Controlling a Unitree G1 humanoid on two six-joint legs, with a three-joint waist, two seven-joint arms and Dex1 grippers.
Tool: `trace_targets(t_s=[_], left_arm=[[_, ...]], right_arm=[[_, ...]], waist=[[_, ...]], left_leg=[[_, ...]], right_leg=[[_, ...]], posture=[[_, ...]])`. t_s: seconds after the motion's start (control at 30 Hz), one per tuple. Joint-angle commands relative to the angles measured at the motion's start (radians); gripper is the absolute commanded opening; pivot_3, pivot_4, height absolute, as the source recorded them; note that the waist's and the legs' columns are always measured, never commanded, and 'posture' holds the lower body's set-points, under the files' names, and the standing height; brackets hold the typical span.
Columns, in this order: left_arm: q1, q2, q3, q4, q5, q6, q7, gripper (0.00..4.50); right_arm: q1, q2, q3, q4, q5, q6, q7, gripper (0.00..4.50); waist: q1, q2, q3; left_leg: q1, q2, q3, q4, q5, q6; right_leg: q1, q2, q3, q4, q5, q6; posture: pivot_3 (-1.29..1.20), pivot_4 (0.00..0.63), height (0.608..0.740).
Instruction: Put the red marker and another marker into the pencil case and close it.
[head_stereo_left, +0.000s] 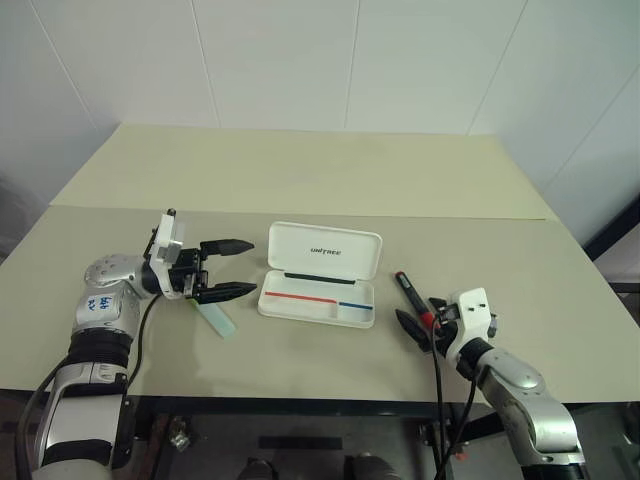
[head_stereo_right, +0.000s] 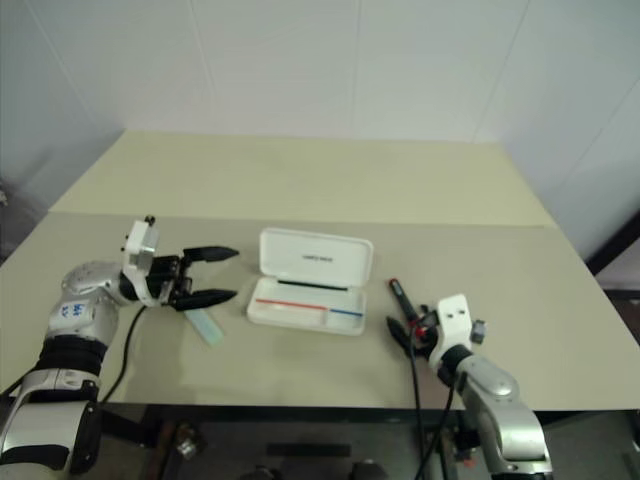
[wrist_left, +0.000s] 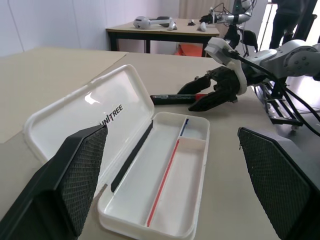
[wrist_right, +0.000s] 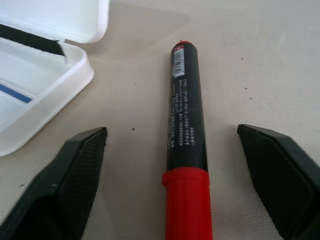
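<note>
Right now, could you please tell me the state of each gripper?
Left gripper: open, holding nothing.
Right gripper: open, fingers either side of the red marker, not yet closed on it.

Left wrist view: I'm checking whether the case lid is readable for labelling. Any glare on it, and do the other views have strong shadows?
In the left wrist view a small bright glare patch sits on the open lid of the pencil case, above the lettering, which stays legible. In the right wrist view the red marker casts almost no shadow. In the left eye view, shadows on the table are faint and soft.
</note>
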Motion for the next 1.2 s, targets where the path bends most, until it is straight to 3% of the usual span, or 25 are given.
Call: trace_targets(t_s=[0.03,0.27,0.3,0.5,0.8,1.0,1.2], left_arm=[[-0.03,0.008,0.007,0.012,0.003,-0.032,-0.08,4.5],[-0.039,-0.01,0.009,0.016,-0.002,-0.048,-0.074,4.5],[-0.04,-0.013,0.011,0.016,-0.006,-0.046,-0.078,4.5],[-0.039,-0.021,0.015,0.017,-0.019,-0.042,-0.091,4.5],[-0.036,-0.013,0.005,0.046,-0.039,-0.063,-0.113,4.5],[-0.032,0.036,-0.038,0.104,-0.05,-0.13,-0.113,4.5],[-0.024,0.082,-0.074,0.128,-0.067,-0.175,-0.113,4.5]], right_arm=[[0.008,-0.011,-0.013,0.004,-0.011,0.048,-0.029,3.2],[-0.024,-0.03,-0.037,-0.025,-0.009,0.035,-0.019,0.74],[-0.038,-0.04,-0.046,-0.033,-0.007,0.032,-0.015,0.6],[-0.127,-0.097,-0.079,-0.114,0.028,0.011,0.024,0.6],[-0.425,-0.154,-0.027,-0.253,0.187,0.097,0.145,0.6],[-0.491,-0.259,0.204,-0.227,0.161,0.074,0.427,0.6],[-0.555,-0.263,0.381,0.014,-0.032,-0.149,0.577,0.6]], waist=[[0.001,0.0,0.0],[0.001,0.0,0.0],[0.0,0.0,0.0],[-0.007,0.0,0.0],[-0.016,0.001,0.001],[-0.018,0.002,0.001],[-0.017,0.001,0.001]], left_leg=[[0.0,0.0,0.0,0.0,0.0,0.0],[0.0,0.0,0.0,-0.001,0.0,0.0],[0.0,0.0,0.0,-0.001,0.0,0.0],[0.0,0.0,0.0,0.0,0.0,0.0],[-0.001,0.001,-0.001,-0.001,0.0,0.0],[-0.002,0.002,0.0,-0.001,0.0,0.0],[-0.002,0.001,-0.001,-0.001,0.0,0.0]], right_leg=[[0.0,0.0,0.0,0.0,0.0,0.0],[0.0,0.0,0.0,0.0,0.0,0.0],[0.0,0.0,0.0,0.0,0.0,0.0],[-0.001,0.0,0.0,0.001,0.0,0.0],[-0.002,0.001,-0.001,0.002,0.0,-0.001],[-0.003,-0.002,0.0,0.0,-0.001,-0.001],[-0.003,-0.001,-0.001,0.0,-0.001,-0.001]], posture=[[0.0,0.15,0.74],[0.0,0.15,0.74],[0.0,0.15,0.74],[0.0,0.15,0.74],[0.0,0.15,0.74],[0.0,0.15,0.74],[0.0,0.15,0.74]])
